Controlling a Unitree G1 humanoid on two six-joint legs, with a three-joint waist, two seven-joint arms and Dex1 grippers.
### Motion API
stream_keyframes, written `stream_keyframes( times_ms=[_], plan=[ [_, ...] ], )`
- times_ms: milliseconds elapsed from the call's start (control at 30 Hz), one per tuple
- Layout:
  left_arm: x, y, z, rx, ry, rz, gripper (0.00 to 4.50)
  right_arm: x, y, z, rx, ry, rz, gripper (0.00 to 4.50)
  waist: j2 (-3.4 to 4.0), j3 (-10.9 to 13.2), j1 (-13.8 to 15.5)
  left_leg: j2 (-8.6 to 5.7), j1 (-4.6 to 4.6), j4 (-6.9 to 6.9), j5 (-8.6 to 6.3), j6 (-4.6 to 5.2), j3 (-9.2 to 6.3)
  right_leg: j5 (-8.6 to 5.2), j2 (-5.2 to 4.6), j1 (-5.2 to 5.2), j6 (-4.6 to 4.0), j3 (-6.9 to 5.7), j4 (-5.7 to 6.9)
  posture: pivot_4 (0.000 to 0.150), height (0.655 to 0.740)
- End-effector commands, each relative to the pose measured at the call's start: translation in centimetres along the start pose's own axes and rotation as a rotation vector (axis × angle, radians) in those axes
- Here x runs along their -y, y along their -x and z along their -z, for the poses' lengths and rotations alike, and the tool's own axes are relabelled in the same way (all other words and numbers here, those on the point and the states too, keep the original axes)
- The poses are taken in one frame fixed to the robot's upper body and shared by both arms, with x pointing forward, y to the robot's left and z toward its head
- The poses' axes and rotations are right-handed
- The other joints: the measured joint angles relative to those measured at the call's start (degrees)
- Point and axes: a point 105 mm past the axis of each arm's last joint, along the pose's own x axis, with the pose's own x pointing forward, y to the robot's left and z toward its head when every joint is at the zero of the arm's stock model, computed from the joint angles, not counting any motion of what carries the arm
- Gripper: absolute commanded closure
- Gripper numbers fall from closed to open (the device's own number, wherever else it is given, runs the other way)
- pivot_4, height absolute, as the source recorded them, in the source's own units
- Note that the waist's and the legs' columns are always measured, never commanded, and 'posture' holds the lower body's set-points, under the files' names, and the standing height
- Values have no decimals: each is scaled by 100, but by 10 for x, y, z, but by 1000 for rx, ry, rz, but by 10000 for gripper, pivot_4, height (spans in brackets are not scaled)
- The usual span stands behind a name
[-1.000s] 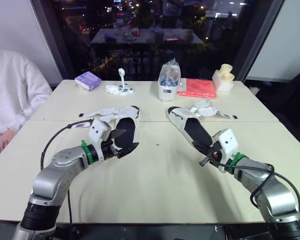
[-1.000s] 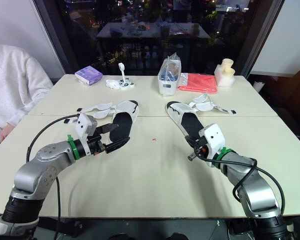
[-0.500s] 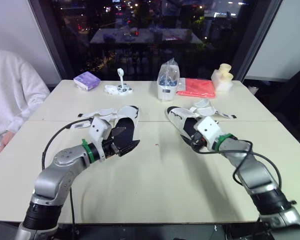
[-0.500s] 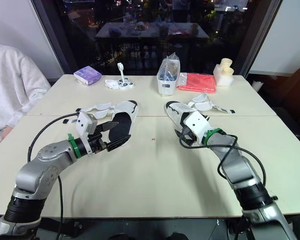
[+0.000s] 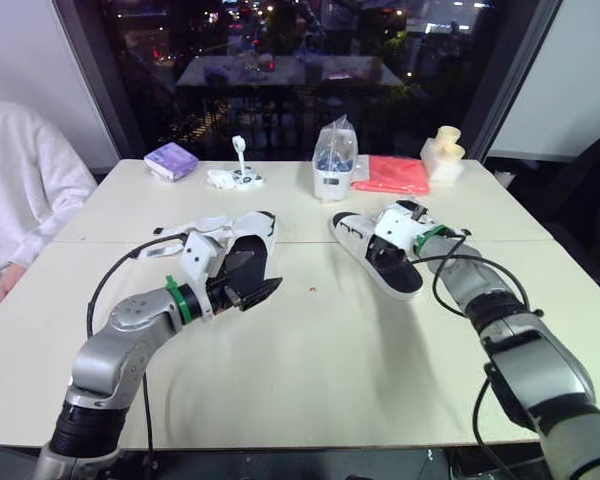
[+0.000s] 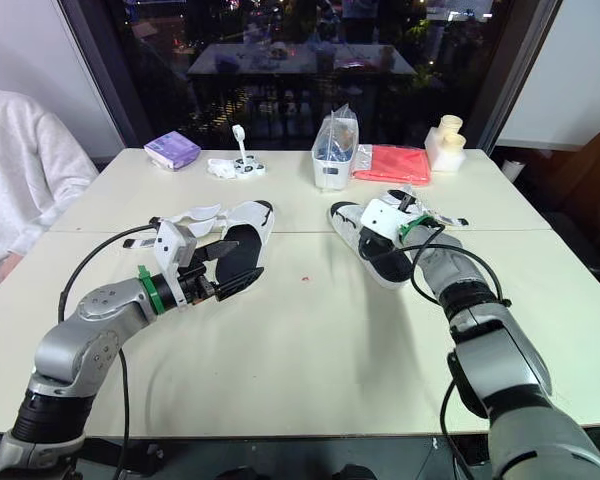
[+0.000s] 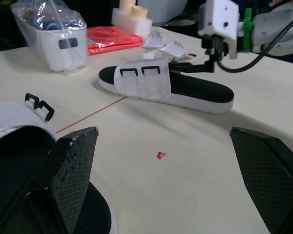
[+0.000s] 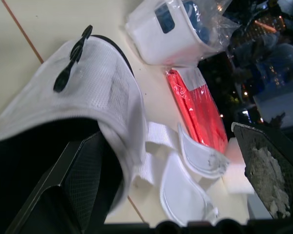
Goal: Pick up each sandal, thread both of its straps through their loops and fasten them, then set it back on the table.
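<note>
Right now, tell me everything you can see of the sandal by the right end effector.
The right sandal lies flat on the table: black footbed, white sole, white fabric band bearing two black loops. Both white straps are unthreaded, splayed out beside it. The open right end effector hovers at those straps; contact unclear.

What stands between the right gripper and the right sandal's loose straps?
Nothing foreign is visible. The right gripper, open, is by the right sandal, and the straps lie on the table just beyond the sandal's own white band.
</note>
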Motion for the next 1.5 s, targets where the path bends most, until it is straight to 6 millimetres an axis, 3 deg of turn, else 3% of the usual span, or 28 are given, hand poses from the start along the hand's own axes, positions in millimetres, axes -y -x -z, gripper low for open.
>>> stream_keyframes(
  times_ms=[33,100,167,300,433,467,600,733,833,967,1100,1233,1500],
  plan=[
    [2,3,-15,46,-51,-10,0,3,-7,-16,35,8,25,294,1,0,-2,1,0,0,0,-1,0,0,0,0,0,0,0,1500,7400],
    [2,3,-15,47,-51,-14,0,1,-10,-19,32,26,29,294,1,1,-3,1,0,0,0,-1,0,0,0,0,0,0,0,1500,7400],
    [2,3,-15,50,-52,-19,0,-2,-13,-24,31,84,40,5560,1,1,-2,0,-1,0,1,-1,0,0,-1,0,0,0,-1,1500,7400],
    [2,2,-17,58,-55,-25,0,-3,-14,-25,30,138,56,22369,2,1,-3,0,0,-1,1,-3,0,0,-2,-1,0,0,0,1500,7400],
    [1,2,-18,64,-55,-37,0,1,-13,-27,40,181,72,43427,4,2,-7,0,0,-1,1,-3,0,0,-2,-1,0,1,-1,1500,7400],
    [1,2,-18,65,-54,-38,0,2,-13,-29,46,183,75,44650,4,3,-6,0,0,-1,2,-3,0,0,-2,-1,0,1,0,1500,7400],
    [1,0,-18,68,-51,-38,0,5,-12,-37,102,228,80,44650,8,4,-7,0,0,-2,2,-4,0,0,-2,-2,0,1,0,1500,7400],
    [-1,-1,-18,71,-50,-34,0,7,0,-54,290,374,77,44650,26,16,-4,0,-2,-2,2,-4,2,0,-2,-6,0,2,1,1500,7400],
    [-5,-2,-18,69,-60,-31,0,-5,25,-72,534,479,24,44650,27,16,10,0,-5,-3,2,-4,3,0,-2,-9,0,3,-1,1500,7400],
    [-14,-8,-19,73,-73,-28,0,-30,74,-91,841,619,-75,44650,27,16,35,-1,-5,-5,2,-4,3,0,0,-8,1,3,-5,1500,7400],
    [-12,-14,-19,84,-70,-2,0,-47,106,-102,1016,739,-129,44650,27,17,6,-1,-4,-2,2,-4,8,0,0,-8,1,7,0,1500,7400],
    [-11,-16,-18,88,-68,7,0,-62,122,-98,1084,764,-188,44650,26,18,20,1,0,1,2,-5,8,0,2,-8,1,9,6,1500,7400],
    [-7,-15,-15,79,-64,19,0,-77,127,-94,1090,781,-236,44650,25,18,30,1,0,6,3,-4,8,0,2,-5,1,9,5,1500,7400]
  ],
)
